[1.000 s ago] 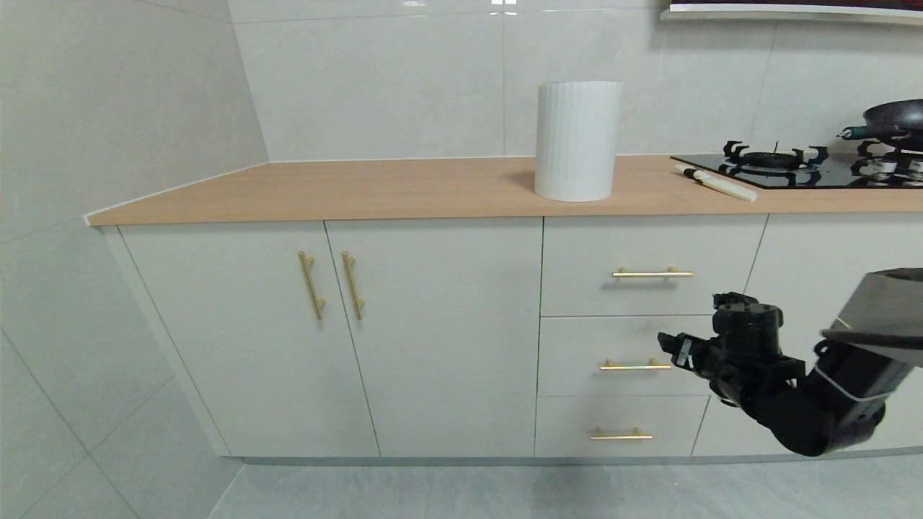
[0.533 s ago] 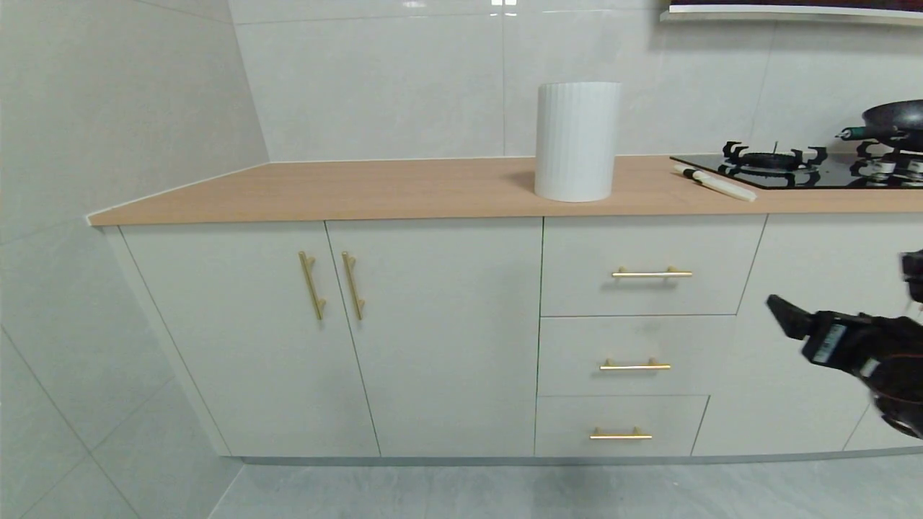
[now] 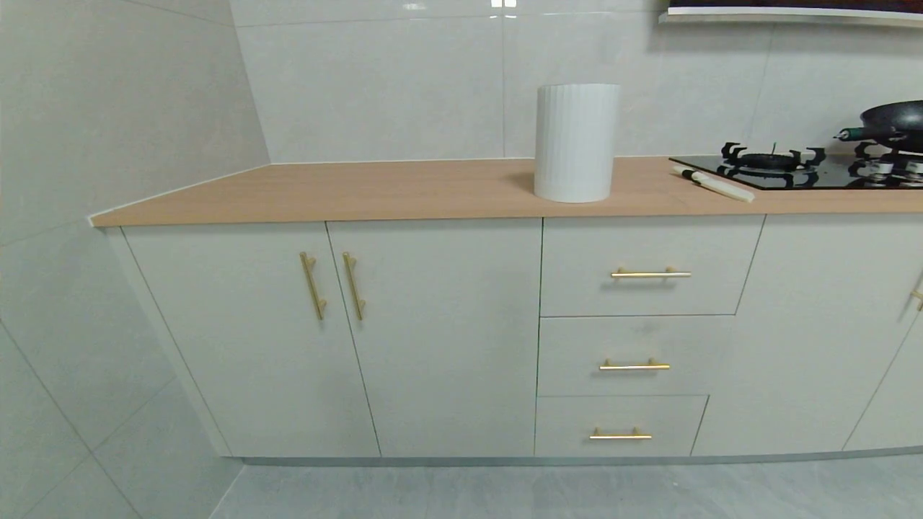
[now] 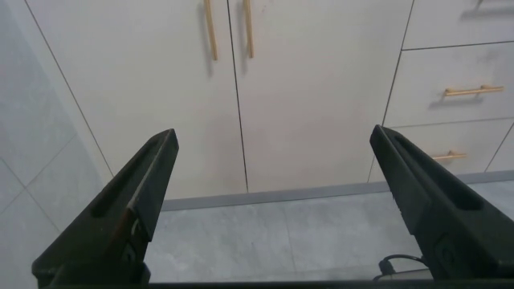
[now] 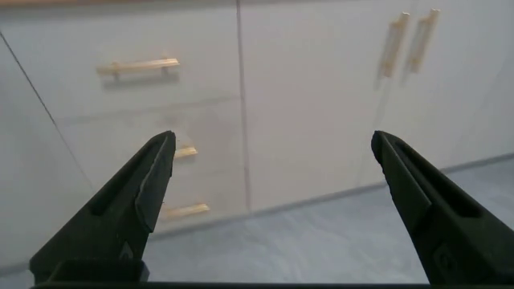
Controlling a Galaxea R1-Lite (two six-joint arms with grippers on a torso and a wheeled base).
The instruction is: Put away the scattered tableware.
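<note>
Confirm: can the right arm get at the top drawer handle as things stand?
Probably yes: the right pincer is open and the top drawer handle lies ahead of it, with nothing in between.

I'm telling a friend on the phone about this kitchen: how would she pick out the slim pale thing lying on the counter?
Follow the wooden countertop toward the black gas hob. At the hob's near-left corner, beyond the tall white ribbed cylinder, lies the slim utensil. It alone lies flat: cream, stick-shaped, with a dark band near one end.
</note>
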